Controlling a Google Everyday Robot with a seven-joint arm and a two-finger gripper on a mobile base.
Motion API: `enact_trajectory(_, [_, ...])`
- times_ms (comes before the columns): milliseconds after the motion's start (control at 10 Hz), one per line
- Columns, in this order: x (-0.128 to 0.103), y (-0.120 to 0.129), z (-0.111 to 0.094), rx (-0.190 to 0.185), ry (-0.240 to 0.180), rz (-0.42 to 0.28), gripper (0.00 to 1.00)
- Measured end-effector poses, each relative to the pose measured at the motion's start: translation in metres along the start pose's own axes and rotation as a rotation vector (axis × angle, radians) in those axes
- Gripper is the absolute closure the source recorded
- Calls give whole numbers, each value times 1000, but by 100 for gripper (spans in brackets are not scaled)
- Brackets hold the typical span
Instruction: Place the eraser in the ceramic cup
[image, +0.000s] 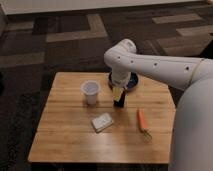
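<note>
The eraser (119, 103) is a small black block standing upright on the wooden table (75, 145), right of the ceramic cup (90, 92). The cup is small, white and round, and stands upright about a hand's width left of the eraser. My gripper (118, 94) hangs straight down from the white arm (150, 65) and hovers above the eraser. The eraser's base appears to rest on the table.
A dark blue shallow bowl (132, 83) sits behind the gripper, partly hidden by the arm. A pale flat pad (102, 121) lies in front of the cup. A thin orange tool (142, 120) lies at the right. My white body (192, 130) fills the right edge.
</note>
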Motion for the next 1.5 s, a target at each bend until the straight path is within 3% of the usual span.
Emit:
enact_trajectory(500, [-9,4,12,-43,-74,-57,35])
enact_trajectory(900, [-5,6,26,-66,-72,-63,35])
enact_trajectory(1000, [-6,6,28,-70,-72,-64,40])
enact_trajectory(1200, [-6,6,30,-75,-67,-65,58])
enact_trajectory(1300, [-7,6,30,-76,-63,-66,75])
enact_trajectory(1500, [-7,5,29,-76,-54,-56,95])
